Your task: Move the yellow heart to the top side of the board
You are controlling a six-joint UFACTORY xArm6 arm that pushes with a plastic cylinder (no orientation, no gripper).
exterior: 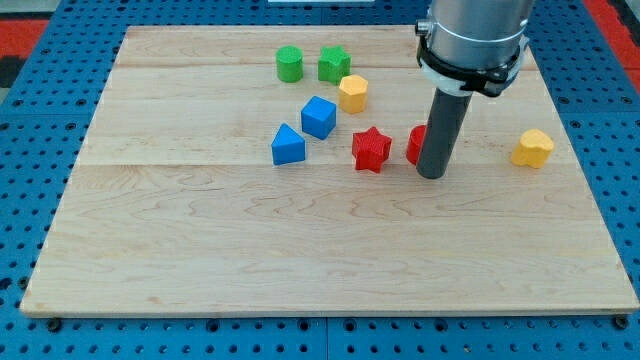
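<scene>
The yellow heart (534,148) lies near the board's right edge, at mid height. My tip (431,174) rests on the board to the heart's left, about a hundred pixels away, not touching it. The rod stands right in front of a red block (416,144), hiding most of it, so its shape cannot be made out. The arm's grey body fills the view's top right.
A red star (371,149) lies left of my tip. A yellow hexagon (353,93), a blue cube (318,116) and a blue triangular block (287,145) sit near the middle. A green cylinder (289,64) and a green star-like block (334,64) sit near the top.
</scene>
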